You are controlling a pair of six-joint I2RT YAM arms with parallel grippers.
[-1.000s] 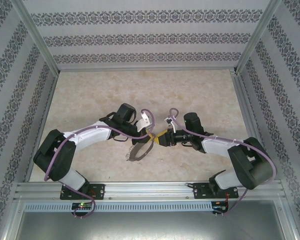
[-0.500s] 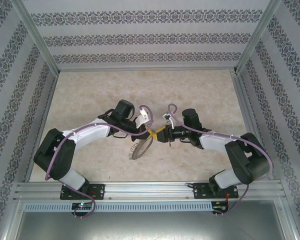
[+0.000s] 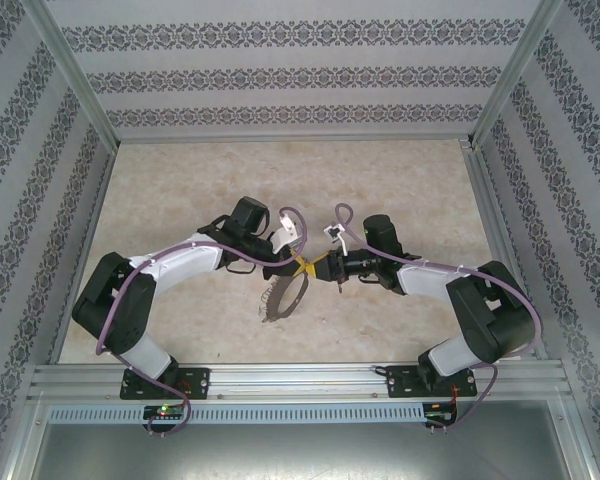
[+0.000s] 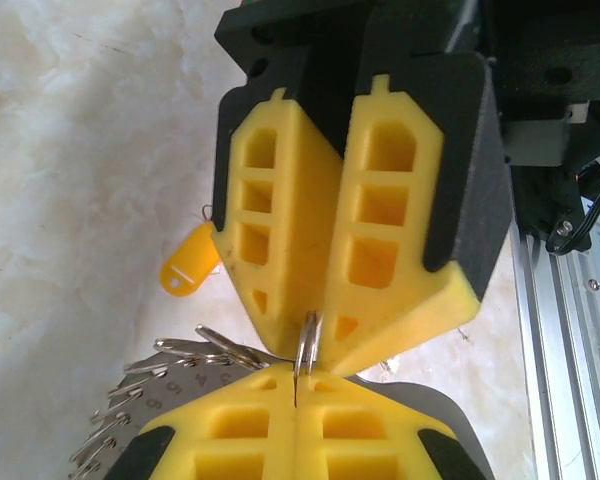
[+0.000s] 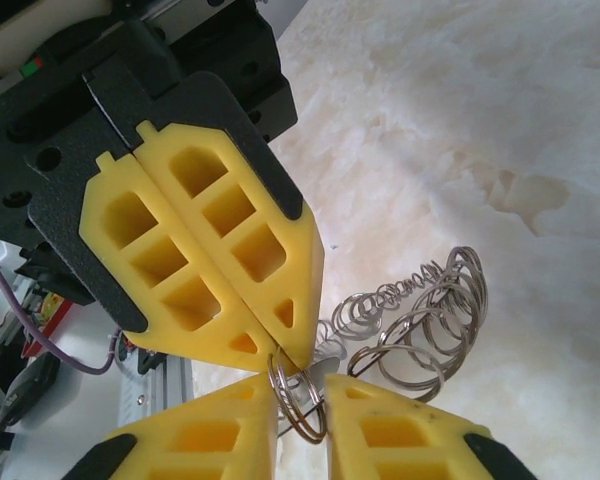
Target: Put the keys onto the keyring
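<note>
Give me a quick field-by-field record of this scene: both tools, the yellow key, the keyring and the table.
left tool: shut on a small split ring
right tool: tip to tip with left tool, fingers flanking the same ring; grip unclear
yellow key: beside right tool's fingers; attachment hidden
keyring: beside the tool tips, fringed with small metal pieces
table: pale, marbled

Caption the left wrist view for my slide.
Left gripper pinches a small metal ring at the tips of the right gripper; yellow-orange key and fringed keyring alongside.
</note>
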